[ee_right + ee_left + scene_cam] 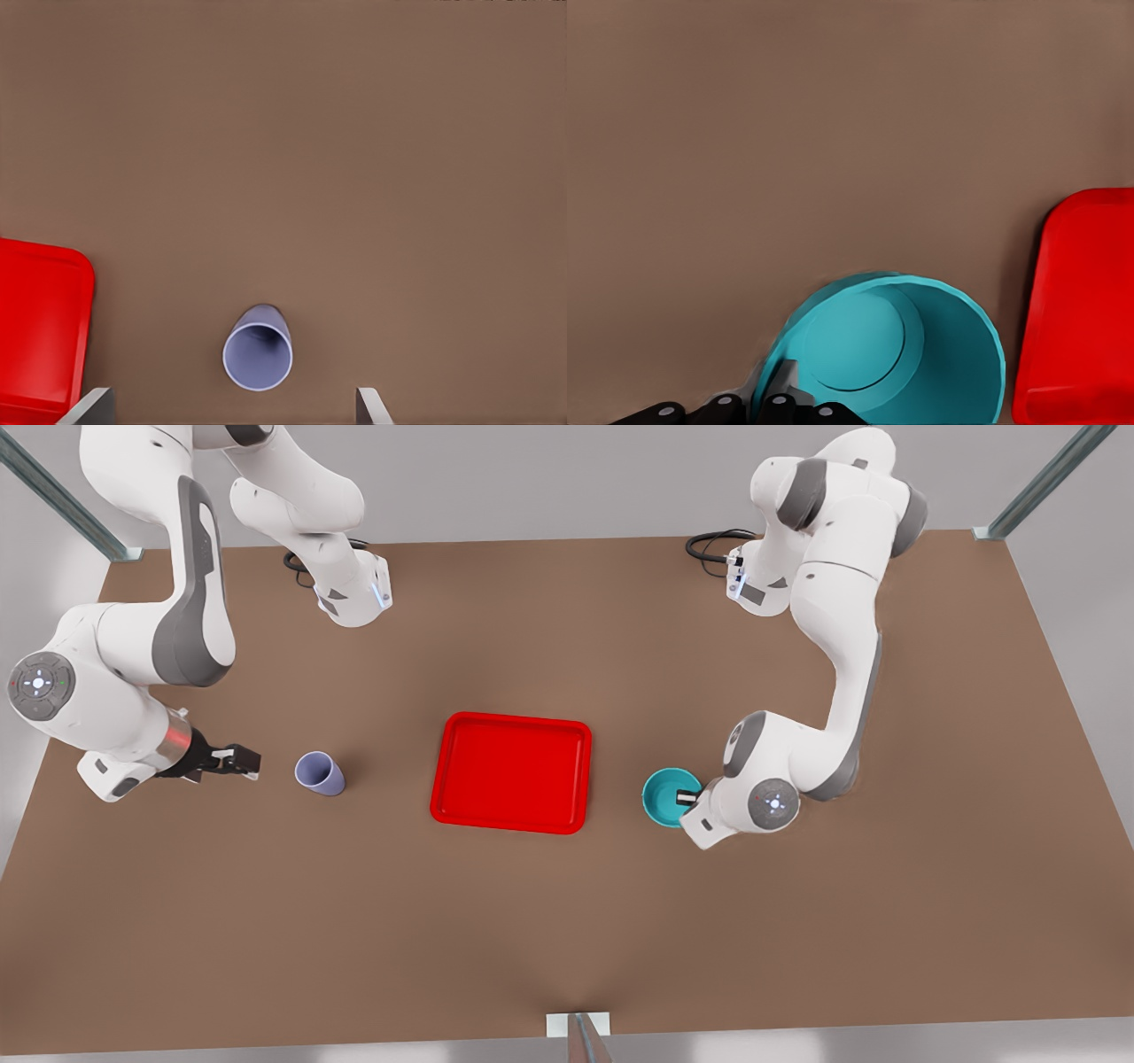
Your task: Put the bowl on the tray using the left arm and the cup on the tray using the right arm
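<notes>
L gripper (688, 797) at teal bowl (666, 797), right of red tray (512, 771); fingers straddle near-side rim, clamp state can't tell. R gripper (237, 761) spread wide, just left of lavender cup (320, 773), not touching. Advice: centre cup between fingers before closing.

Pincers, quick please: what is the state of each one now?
Left pincer: at the bowl rim, one finger inside; grip cannot be told.
Right pincer: open, empty, short of the cup.
</notes>
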{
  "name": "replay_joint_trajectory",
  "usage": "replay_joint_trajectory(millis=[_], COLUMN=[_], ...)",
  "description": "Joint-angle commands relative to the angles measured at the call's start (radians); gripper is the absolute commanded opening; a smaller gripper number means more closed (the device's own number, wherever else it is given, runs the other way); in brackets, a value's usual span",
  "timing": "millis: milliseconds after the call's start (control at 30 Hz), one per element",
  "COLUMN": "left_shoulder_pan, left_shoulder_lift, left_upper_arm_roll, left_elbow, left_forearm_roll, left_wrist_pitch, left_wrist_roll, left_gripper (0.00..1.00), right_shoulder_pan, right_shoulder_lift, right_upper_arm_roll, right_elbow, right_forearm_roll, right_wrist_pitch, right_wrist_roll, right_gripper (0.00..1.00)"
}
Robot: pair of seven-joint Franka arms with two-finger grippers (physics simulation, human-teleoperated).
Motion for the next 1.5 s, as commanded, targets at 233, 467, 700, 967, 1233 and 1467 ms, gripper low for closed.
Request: replay_joint_trajectory(millis=[233,467,700,967,1233,1467], left_shoulder_pan=[-0.179,-0.228,-0.24,-0.231,0.043,0.172], left_shoulder_lift=[0.084,0.159,0.199,0.201,-0.193,-0.427], left_upper_arm_roll=[-0.007,-0.017,-0.018,-0.009,0.155,0.178], left_elbow=[0.097,0.114,0.109,0.109,0.117,-0.058], left_forearm_roll=[-0.292,-0.375,-0.366,-0.303,0.108,0.149], left_wrist_pitch=[0.062,0.179,0.211,0.208,-0.398,-0.427], left_wrist_roll=[-0.266,-0.297,-0.239,-0.217,0.177,0.329], left_gripper=[0.21,0.21,0.4,0.97,1.0,1.0], right_shoulder_pan=[-0.001,-0.001,-0.002,-0.004,0.005,0.011], right_shoulder_lift=[0.0,0.0,0.0,0.0,-0.002,-0.072], right_upper_arm_roll=[0.0,0.0,0.0,0.0,0.0,0.003], right_elbow=[0.0,0.0,0.0,0.0,0.0,-0.109], right_forearm_roll=[0.0,0.0,0.0,0.0,0.0,0.0], right_wrist_pitch=[-0.001,-0.001,-0.001,-0.003,-0.011,-0.011], right_wrist_roll=[0.0,-0.002,-0.002,-0.003,-0.002,0.0], right_gripper=[1.0,1.0,1.0,1.0,1.0,1.0])
